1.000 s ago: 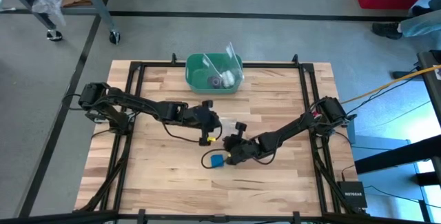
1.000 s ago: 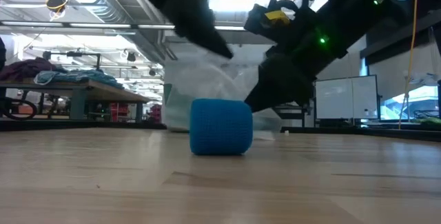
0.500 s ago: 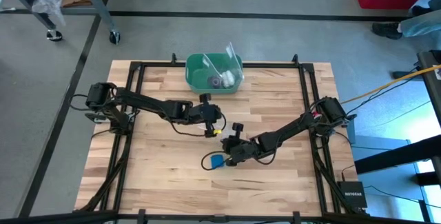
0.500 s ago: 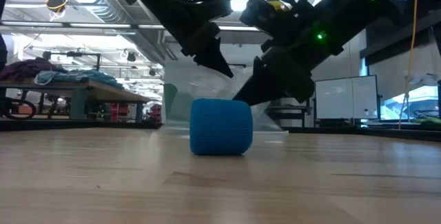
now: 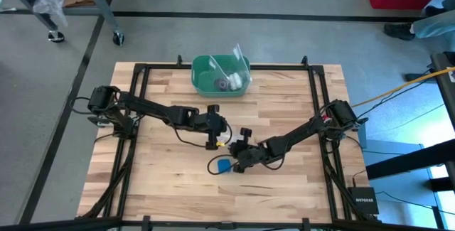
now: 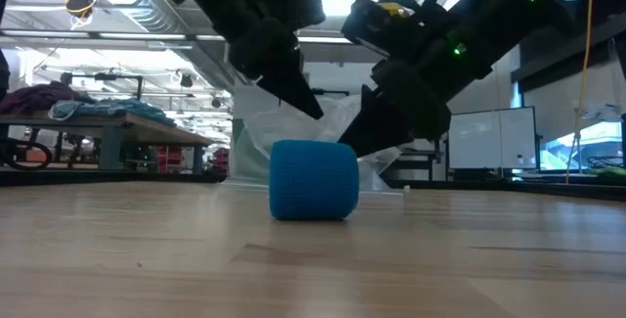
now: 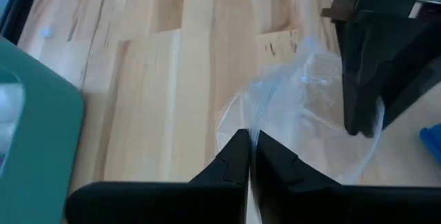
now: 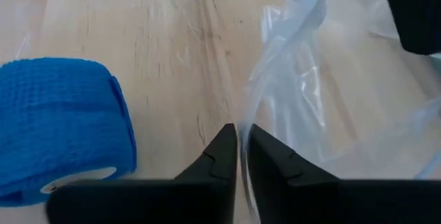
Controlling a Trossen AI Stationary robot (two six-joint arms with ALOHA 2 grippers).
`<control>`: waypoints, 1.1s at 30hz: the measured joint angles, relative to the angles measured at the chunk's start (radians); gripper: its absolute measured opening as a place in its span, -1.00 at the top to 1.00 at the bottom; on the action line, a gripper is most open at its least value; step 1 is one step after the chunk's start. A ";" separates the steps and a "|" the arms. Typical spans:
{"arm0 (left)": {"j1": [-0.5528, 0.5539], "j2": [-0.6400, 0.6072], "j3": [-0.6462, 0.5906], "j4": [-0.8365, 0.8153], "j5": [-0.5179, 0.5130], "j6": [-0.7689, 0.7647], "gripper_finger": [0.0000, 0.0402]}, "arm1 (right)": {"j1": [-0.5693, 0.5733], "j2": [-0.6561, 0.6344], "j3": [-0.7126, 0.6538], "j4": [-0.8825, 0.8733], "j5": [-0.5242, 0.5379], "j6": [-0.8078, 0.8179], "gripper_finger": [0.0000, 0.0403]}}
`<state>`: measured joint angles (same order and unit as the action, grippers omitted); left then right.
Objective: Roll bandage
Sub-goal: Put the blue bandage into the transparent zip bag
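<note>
From above we see the wooden table (image 5: 284,181), a green bin (image 5: 221,74) at its far edge, the bandage (image 5: 224,165) rolled beside the right gripper (image 5: 237,161). At table height, workshop benches behind. Wrist views: left gripper (image 7: 249,156) and right gripper each pinch the clear plastic bag (image 7: 303,114); its outline is faint.

One camera looks straight down at the table (image 5: 178,181) — another sits low, close to the bandage (image 6: 313,180). Both see it.
</note>
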<state>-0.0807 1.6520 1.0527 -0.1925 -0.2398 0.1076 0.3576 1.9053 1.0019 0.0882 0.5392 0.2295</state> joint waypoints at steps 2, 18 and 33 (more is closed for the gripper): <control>0.000 0.000 0.000 0.002 0.000 0.000 0.97 | 0.000 0.000 0.000 0.000 0.000 0.024 0.73; -0.001 0.000 0.000 -0.040 0.001 0.000 0.97 | 0.003 -0.089 0.002 0.025 -0.163 0.029 -0.28; -0.001 0.000 0.000 -0.036 0.001 0.006 0.97 | 0.087 -0.008 0.063 0.038 -0.216 0.024 -0.35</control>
<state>-0.0814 1.6524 1.0531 -0.2283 -0.2390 0.1137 0.4450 1.8973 1.0648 0.1262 0.3234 0.2534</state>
